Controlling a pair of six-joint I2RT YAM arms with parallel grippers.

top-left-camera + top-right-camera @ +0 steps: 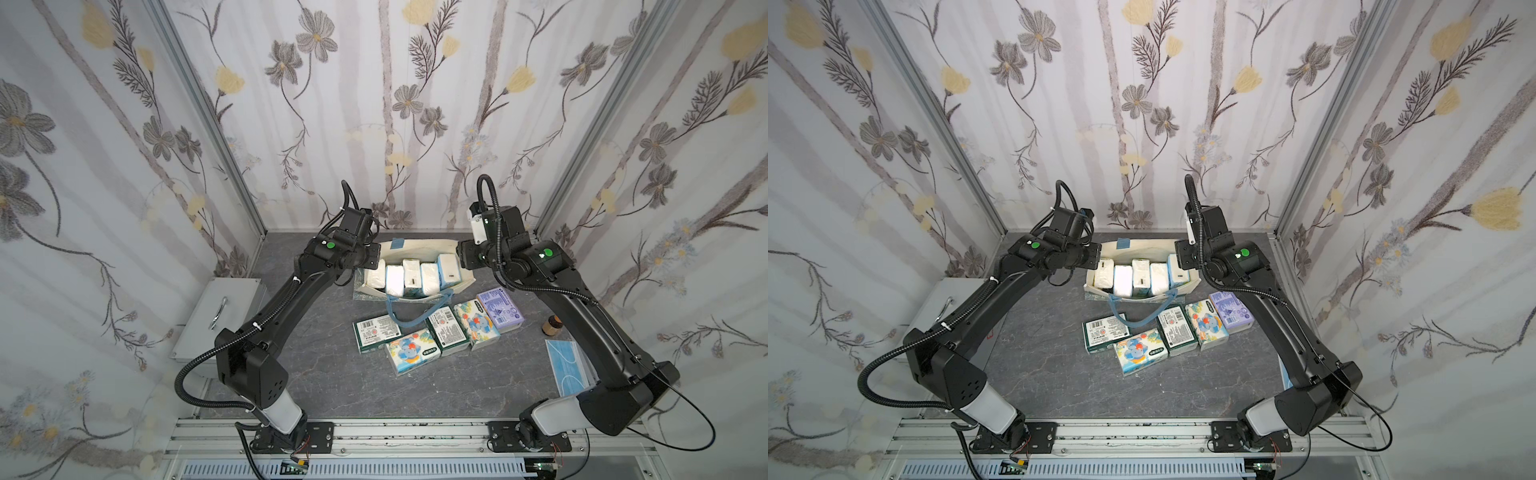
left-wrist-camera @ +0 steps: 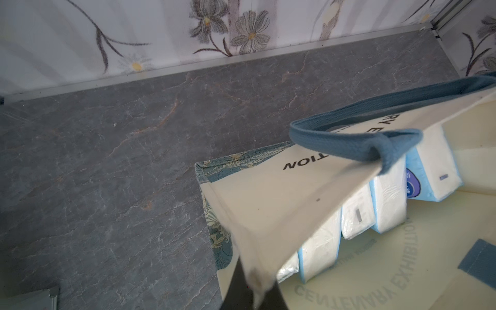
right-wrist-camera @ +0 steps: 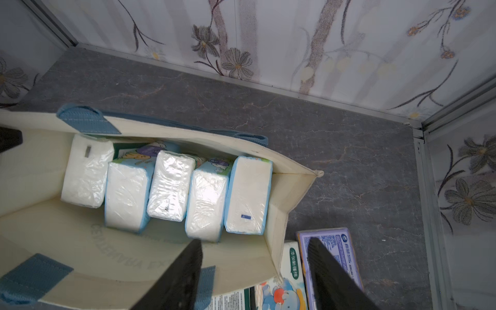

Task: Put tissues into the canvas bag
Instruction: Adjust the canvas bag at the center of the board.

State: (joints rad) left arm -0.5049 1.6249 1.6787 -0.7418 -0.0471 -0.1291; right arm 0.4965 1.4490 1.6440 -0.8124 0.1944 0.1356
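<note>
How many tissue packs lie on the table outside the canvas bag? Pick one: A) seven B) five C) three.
B: in front of the canvas bag lie two dark green packs, two elephant packs and one lavender pack.

Canvas bag (image 1: pixel 419 249) open, tissues (image 1: pixel 395 280) upright inside; five loose tissues (image 1: pixel 475 324) flat in front.

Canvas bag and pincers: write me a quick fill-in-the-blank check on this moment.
In the canvas bag, ____ tissue packs stand in a row.
On the table before it lie ____ loose packs.
The left pincer is ____ on the bag's edge.
The right pincer is ____, holding nothing.
Missing: five; five; shut; open.
</note>
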